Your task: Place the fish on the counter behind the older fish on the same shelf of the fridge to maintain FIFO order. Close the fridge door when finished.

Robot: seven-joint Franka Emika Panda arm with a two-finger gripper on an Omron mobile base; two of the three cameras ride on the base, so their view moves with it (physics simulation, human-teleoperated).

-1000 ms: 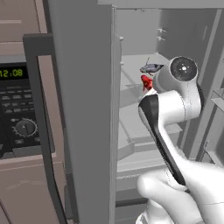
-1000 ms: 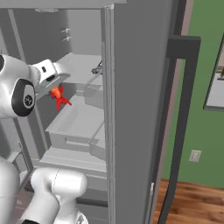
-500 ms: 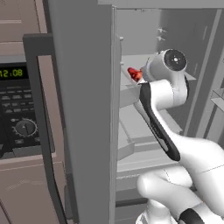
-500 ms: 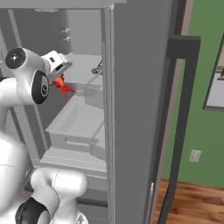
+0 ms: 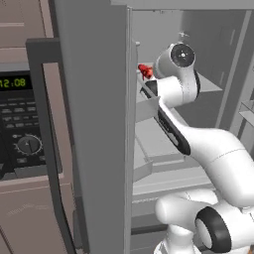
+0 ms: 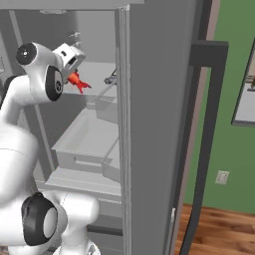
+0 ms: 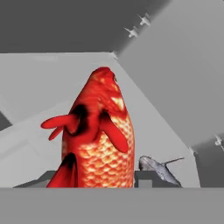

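Observation:
My gripper (image 5: 149, 74) is shut on the red-orange fish (image 5: 145, 71) and holds it inside the open fridge (image 5: 94, 124), just above the upper shelf (image 6: 94, 69). In the right base view the fish (image 6: 77, 80) hangs below the gripper (image 6: 73, 74), to the left of the older fish (image 6: 112, 78). The hand view shows the fish (image 7: 98, 135) head-up and close. The small grey older fish (image 7: 159, 168) lies on the shelf (image 7: 148, 122) to its lower right. The counter is out of view.
The fridge's open doors stand on both sides of the arm, the right one (image 6: 154, 124) with a dark bar handle (image 6: 204, 149). White drawer bins (image 6: 89, 144) sit below the shelf. A black-fronted oven (image 5: 25, 124) is to the left of the fridge.
The arm has lifted the red fish higher and carried it deeper into the fridge, toward the left wall at upper-shelf height. The grip stayed shut on it. The older fish has not moved.

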